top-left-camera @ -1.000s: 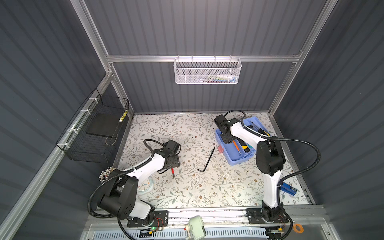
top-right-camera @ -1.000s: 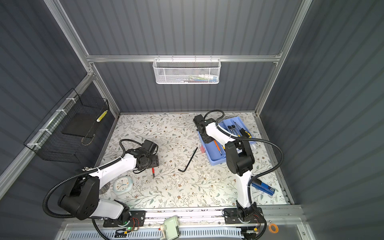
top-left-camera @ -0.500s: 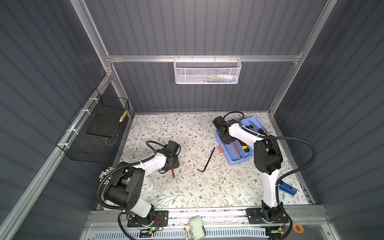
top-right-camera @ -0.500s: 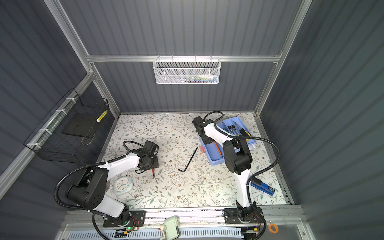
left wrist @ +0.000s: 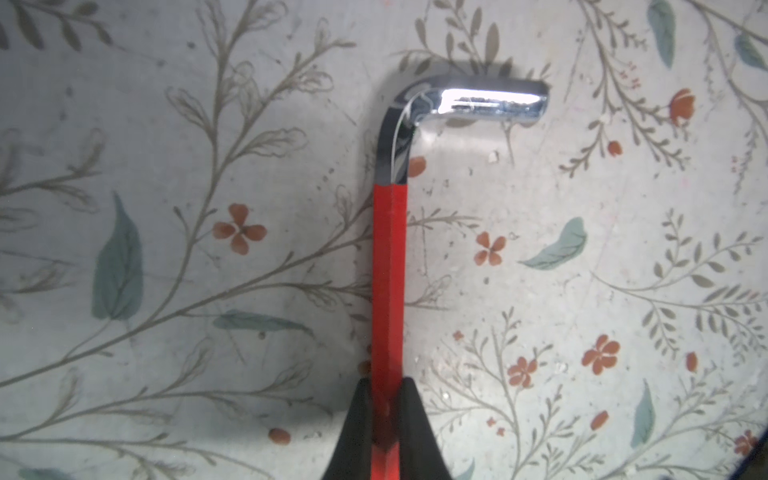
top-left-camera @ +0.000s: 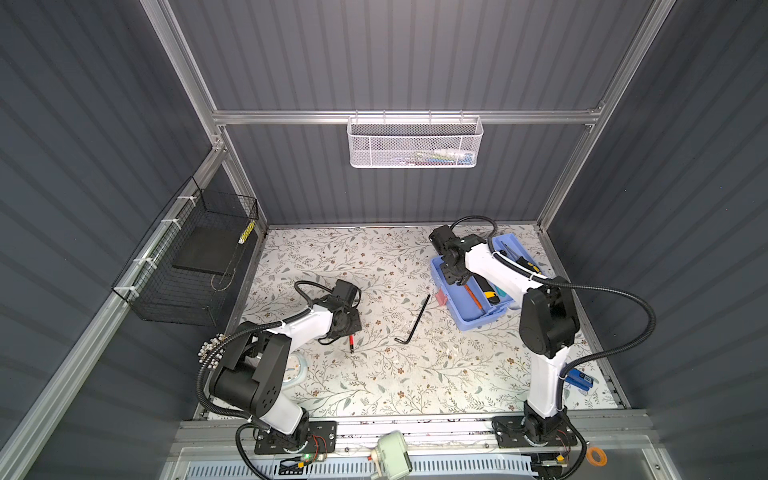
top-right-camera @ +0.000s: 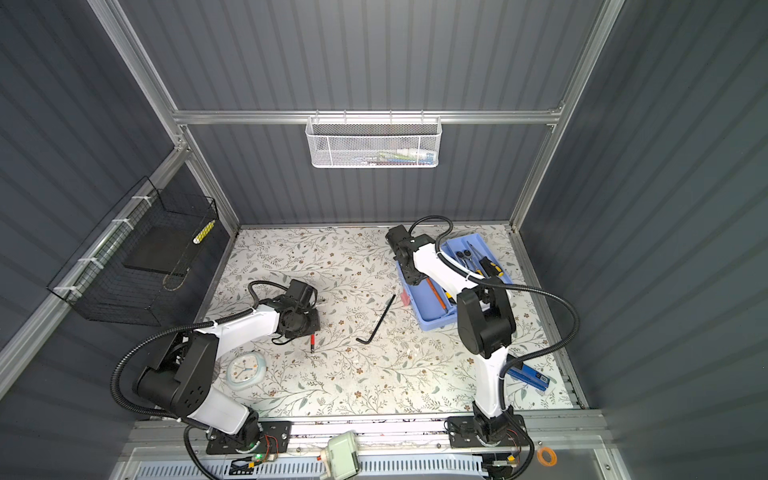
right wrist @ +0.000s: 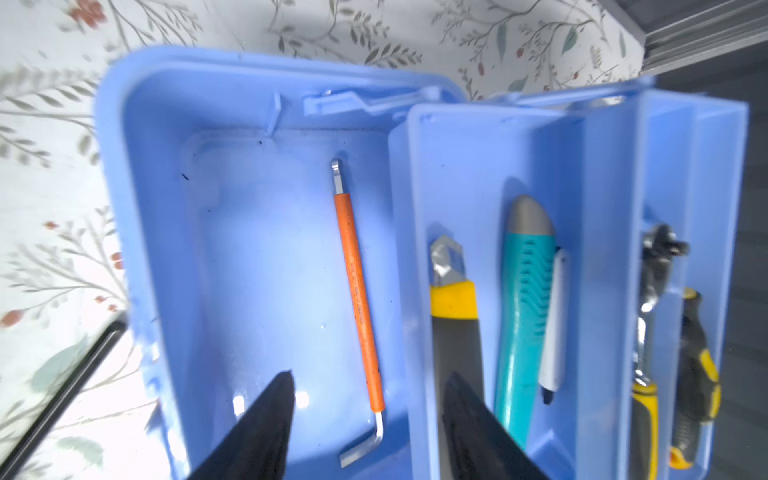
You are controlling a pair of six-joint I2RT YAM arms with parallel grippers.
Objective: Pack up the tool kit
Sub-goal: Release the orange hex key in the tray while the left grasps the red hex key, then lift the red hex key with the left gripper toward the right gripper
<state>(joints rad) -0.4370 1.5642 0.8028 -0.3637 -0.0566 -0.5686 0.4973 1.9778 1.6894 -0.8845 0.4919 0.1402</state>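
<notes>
Pincer on left (left wrist: 387,386) now clamped on red hex key (left wrist: 388,270), right pincer (right wrist: 370,376) newly parted.

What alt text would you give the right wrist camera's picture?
An open light blue tool box with an orange hex key lying alone in its deep base. Its side trays hold a yellow utility knife, a teal utility knife, a ratchet and a black-yellow screwdriver. The right gripper hangs open over the base, holding nothing.
</notes>
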